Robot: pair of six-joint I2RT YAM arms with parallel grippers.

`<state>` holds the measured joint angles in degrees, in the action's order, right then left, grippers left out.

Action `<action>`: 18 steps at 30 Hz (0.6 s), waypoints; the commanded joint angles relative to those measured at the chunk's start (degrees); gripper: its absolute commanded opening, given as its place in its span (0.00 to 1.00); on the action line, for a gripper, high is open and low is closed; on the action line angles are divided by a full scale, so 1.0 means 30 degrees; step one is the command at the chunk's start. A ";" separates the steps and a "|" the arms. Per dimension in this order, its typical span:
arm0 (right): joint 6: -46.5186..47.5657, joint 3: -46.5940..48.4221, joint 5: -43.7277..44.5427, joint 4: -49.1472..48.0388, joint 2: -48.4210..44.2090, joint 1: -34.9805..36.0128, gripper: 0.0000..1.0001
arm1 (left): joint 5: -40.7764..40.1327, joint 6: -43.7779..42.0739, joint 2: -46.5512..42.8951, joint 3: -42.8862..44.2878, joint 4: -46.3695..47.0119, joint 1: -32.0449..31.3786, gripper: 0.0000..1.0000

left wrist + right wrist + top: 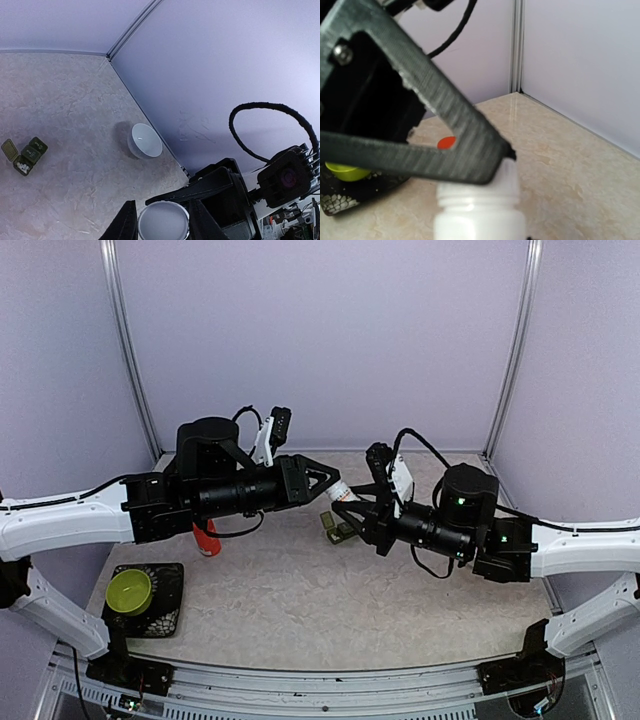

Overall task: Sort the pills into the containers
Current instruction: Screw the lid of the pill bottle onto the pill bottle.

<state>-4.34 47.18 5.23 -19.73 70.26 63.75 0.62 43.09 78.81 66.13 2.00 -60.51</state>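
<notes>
The containers [26,155], a short row of dark green cells with one lid open, lie on the table, below the two grippers in the top view [338,528]. Tiny whitish pills [22,165] fill one end cell. A small white bottle [480,217] is held in the air between the arms. My left gripper [163,216] [335,488] is shut on its round white cap [163,222], a finger [126,225] pressed on each side. My right gripper [362,508] grips the bottle's body from the other end; its own fingers are hidden in the right wrist view.
A white bowl [145,141] stands by the right wall. A red upright object [207,538] sits left of centre. A lime-green bowl [128,590] rests on a black tray [165,615] at the front left. Walls close the table on three sides.
</notes>
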 commanded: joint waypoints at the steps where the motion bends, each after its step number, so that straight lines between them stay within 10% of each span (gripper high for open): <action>1: 0.0127 0.0476 0.0402 -0.0148 -0.0246 0.0285 0.00 | 0.0560 -0.0239 0.0214 0.0657 0.0037 0.0043 0.40; 9: 0.0128 0.0534 0.0430 -0.0156 -0.0143 0.0321 0.00 | 0.0590 -0.0272 0.0180 0.0565 0.0124 0.0043 0.47; 18: -0.0038 0.0510 0.0310 -0.0221 -0.0158 0.0358 0.00 | 0.0797 -0.0478 0.0229 0.0434 0.0346 0.0044 0.22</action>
<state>-4.10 47.20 6.15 -19.79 70.26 64.03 1.52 42.83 78.87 66.15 1.89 -60.40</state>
